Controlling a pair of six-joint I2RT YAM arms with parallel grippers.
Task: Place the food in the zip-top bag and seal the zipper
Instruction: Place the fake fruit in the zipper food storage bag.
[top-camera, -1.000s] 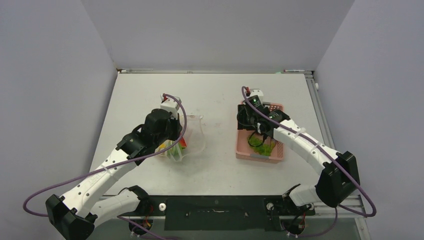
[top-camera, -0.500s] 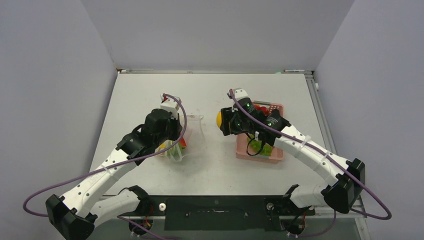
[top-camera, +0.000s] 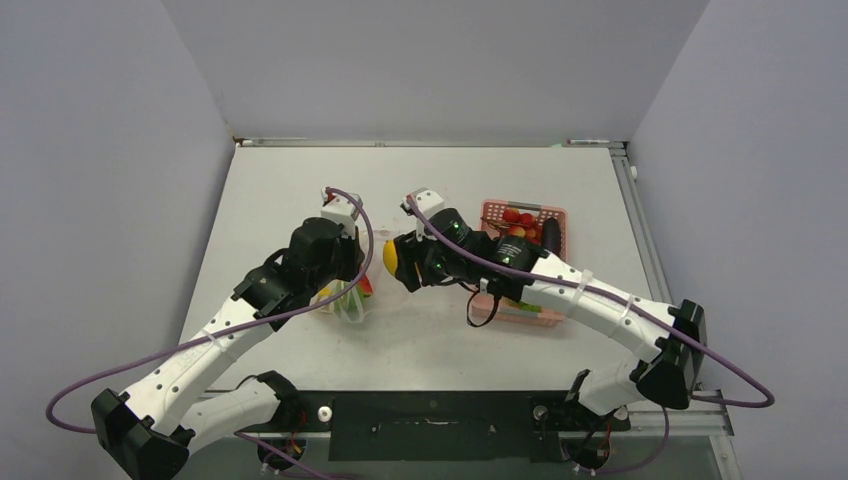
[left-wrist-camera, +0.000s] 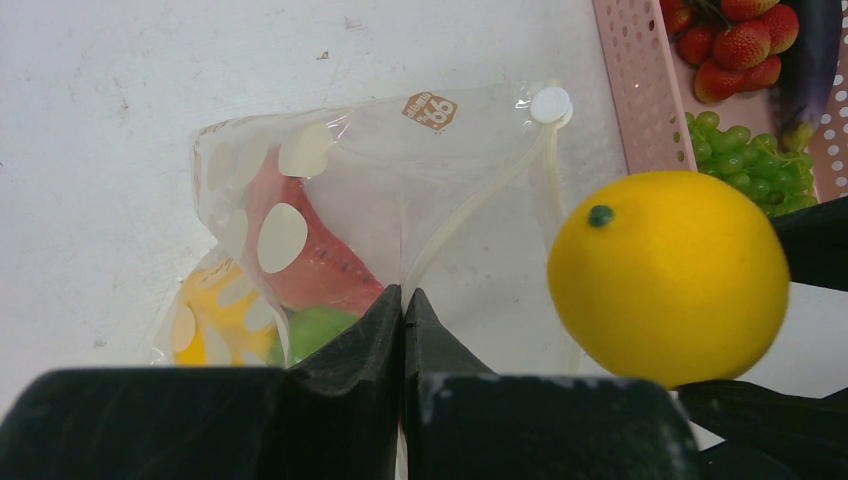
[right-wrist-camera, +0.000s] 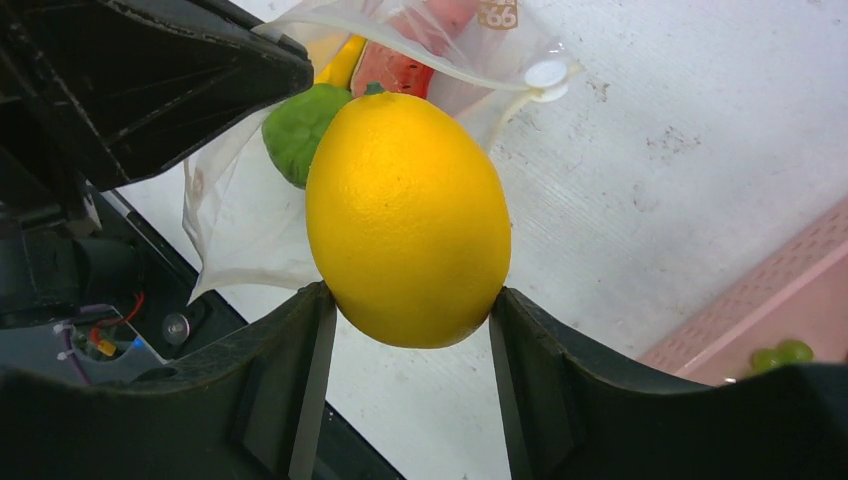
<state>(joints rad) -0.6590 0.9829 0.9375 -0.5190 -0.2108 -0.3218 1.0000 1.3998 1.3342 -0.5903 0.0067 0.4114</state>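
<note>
The right gripper (right-wrist-camera: 408, 292) squeezes a round yellow toy lemon (right-wrist-camera: 405, 215). The left gripper (left-wrist-camera: 403, 300) pinches the edge of the clear floppy plastic zip-top bag (left-wrist-camera: 420, 180), at the lemon's 8 o'clock from above. The fat lemon may bump the small opening and roll away.

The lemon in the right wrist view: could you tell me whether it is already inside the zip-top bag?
No, the lemon is clamped in the right gripper, outside the zip-top bag behind it.
</note>
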